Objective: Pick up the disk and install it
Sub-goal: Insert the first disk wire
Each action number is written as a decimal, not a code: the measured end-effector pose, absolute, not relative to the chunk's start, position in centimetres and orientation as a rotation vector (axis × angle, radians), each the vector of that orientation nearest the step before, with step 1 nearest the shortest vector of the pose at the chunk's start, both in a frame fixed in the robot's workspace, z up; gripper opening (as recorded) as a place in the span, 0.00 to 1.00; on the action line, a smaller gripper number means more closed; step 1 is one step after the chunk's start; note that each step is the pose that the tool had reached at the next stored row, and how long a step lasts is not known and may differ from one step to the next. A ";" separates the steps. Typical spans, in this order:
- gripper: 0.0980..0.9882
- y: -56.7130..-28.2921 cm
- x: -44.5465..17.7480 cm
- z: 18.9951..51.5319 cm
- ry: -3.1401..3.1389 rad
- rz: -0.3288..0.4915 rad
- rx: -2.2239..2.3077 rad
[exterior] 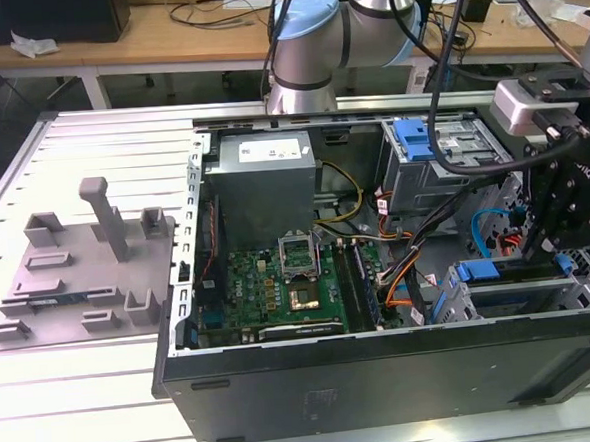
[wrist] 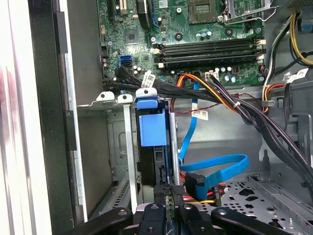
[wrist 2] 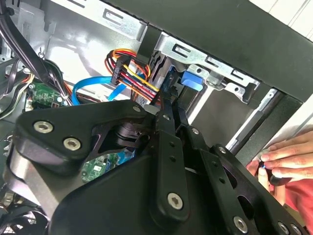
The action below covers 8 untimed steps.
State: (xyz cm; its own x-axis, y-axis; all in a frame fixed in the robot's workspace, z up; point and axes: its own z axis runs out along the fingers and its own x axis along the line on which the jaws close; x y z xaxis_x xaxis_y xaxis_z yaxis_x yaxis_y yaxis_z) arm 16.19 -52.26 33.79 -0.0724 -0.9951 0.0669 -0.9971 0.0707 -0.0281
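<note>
We find the open computer case [exterior: 385, 386] lying on the table [exterior: 87, 424], toward the exterior view's right, with the grey moulded tray [exterior: 77, 264] near the table's edge at that view's left. The gripper [exterior: 545, 246] is lowered inside the case at its near corner on the exterior view's right, over the metal drive bay [wrist: 110, 147]. In the first wrist view the disk [wrist: 152, 129], in its blue frame, stands on edge in a slot of that bay, beside the motherboard [wrist: 195, 49]. The jaws reach the disk's near end; we cannot tell whether they grip it. A blue data cable [wrist: 220, 164] loops alongside. In the second wrist view a person's hand [wrist 2: 283, 156] rests outside the case wall.
</note>
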 end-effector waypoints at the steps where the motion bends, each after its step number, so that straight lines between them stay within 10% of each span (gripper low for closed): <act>1: 0.08 -52.3 16.2 33.8 -2.277 0.103 2.119; 8: 0.15 -52.3 16.2 33.6 -2.277 0.103 2.119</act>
State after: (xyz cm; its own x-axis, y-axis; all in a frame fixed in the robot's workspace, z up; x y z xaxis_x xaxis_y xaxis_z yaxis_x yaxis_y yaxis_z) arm 16.19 -52.29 33.63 -0.0724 -0.9951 0.0667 -0.9971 0.0707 -0.0280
